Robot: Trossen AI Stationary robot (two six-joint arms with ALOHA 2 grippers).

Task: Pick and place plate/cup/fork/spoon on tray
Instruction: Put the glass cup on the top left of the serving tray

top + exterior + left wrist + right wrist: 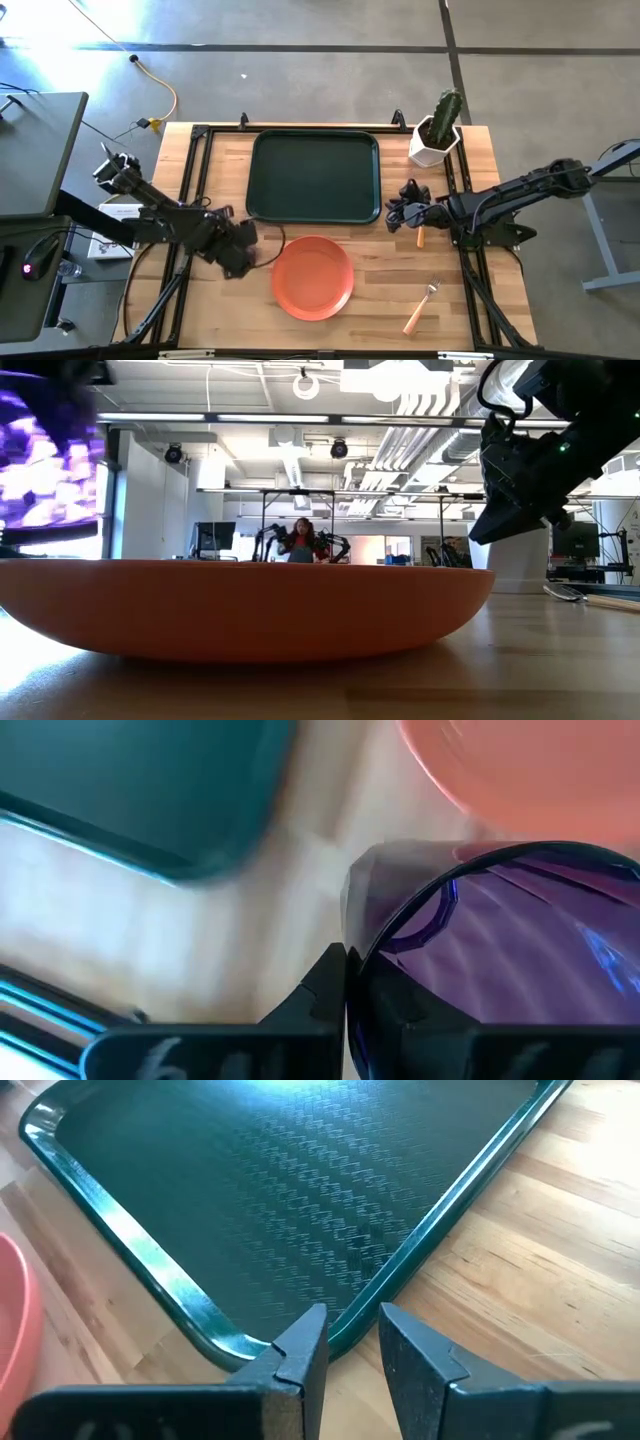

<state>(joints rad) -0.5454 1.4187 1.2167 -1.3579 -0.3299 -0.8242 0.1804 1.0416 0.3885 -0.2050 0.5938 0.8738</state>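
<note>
The orange-red plate (312, 277) lies on the table in front of the dark green tray (315, 175). My left gripper (243, 252) is at the plate's left edge and is shut on the dark purple cup (500, 950), which the low view (40, 450) shows up above the plate (240, 610). My right gripper (402, 214) hovers at the tray's near right corner (240, 1342), its fingers a narrow gap apart with nothing between them. The spoon's wooden handle (420, 237) shows under the right arm; its bowl is hidden. The fork (420, 308) lies flat at the front right. My left gripper holds the cup at its rim (400, 920). One finger (325, 990) lies against the outside of the cup's wall; the other finger is inside the cup's mouth. The cup is lifted clear of the table, beside the plate's left edge.
A white pot with a cactus (437, 135) stands at the back right, beside the tray. Black rails (195, 190) run along the table's left and right sides. Bare wood lies between the plate and the fork.
</note>
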